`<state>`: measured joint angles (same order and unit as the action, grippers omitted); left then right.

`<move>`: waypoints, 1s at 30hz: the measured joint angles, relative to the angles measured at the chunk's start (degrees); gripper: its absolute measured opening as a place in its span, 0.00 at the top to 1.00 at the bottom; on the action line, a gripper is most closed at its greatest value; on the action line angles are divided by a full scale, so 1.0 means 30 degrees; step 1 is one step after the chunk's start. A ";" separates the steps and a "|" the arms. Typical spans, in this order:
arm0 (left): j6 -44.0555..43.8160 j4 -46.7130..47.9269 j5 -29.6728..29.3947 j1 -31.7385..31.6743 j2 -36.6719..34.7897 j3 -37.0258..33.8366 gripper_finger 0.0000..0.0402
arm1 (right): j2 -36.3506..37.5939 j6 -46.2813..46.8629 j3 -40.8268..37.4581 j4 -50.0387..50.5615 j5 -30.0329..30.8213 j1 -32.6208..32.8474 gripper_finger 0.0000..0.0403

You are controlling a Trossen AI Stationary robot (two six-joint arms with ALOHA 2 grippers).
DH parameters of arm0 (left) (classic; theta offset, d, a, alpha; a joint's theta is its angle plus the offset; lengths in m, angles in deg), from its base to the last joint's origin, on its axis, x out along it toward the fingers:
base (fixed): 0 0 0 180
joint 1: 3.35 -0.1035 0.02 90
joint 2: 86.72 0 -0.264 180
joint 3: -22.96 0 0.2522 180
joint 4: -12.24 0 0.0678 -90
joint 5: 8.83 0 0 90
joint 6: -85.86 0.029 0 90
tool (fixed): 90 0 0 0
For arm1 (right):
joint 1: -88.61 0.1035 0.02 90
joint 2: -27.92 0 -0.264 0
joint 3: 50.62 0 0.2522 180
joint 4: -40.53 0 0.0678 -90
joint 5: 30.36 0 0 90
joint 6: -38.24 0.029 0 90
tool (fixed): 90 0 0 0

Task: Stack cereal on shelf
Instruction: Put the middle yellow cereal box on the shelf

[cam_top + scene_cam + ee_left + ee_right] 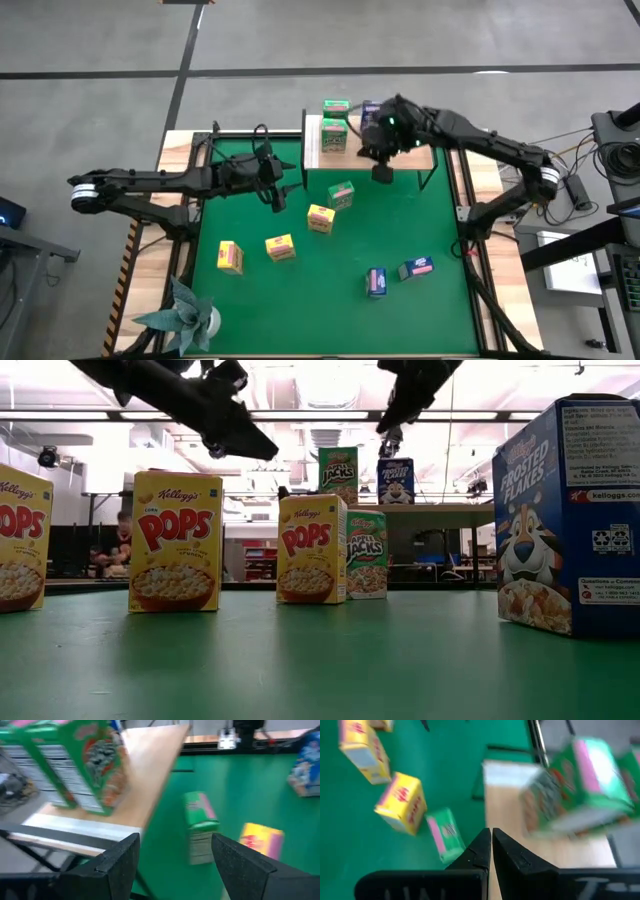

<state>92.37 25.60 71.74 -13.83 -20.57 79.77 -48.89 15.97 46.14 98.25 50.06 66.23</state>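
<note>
A green mat [330, 290] covers the table. At twelve o'clock, the shelf [400, 158] holds two green boxes [334, 128] and a blue one [371, 110]. Six boxes wait below. The right gripper [382, 172], fingers closed and empty, hangs just off the shelf; the left gripper [277, 197] is spread open, probably lining up on the nearest green box [341, 194].

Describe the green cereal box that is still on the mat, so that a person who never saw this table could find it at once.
Start from the wooden shelf at the far edge of the green mat. Just in front of it, near the mat's middle, stands one green box beside a yellow box. It is the only green box on the mat; the other green boxes are on the shelf.
</note>
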 joint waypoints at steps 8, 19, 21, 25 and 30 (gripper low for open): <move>-0.1845 0.0000 0.0005 0.2092 0.0015 -0.0007 0.43 | 0.2157 -0.1872 -0.6811 -0.9809 -0.0016 0.1857 0.98; -0.4099 0.0055 0.0000 0.3784 -0.0029 -0.0002 0.43 | 0.2365 -0.3707 -1.1278 -1.7091 -0.2047 0.1955 0.98; -0.4473 0.0142 0.0000 0.4161 -0.0029 0.0000 0.43 | 0.2365 -0.4134 -1.1403 -1.7503 -0.2968 0.1963 0.98; -0.5082 0.0470 0.0000 0.4942 -0.0029 0.0000 0.43 | 0.2373 -0.4961 -1.1410 -1.7955 -0.3467 0.1955 0.98; -0.6368 0.2653 0.0000 0.5705 0.0035 0.1291 0.43 | 0.2373 -0.5097 -1.1403 -1.8536 -0.3469 0.1955 0.98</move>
<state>73.27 33.56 71.74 3.29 -20.47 83.64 -41.78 0.68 11.93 42.64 39.65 72.09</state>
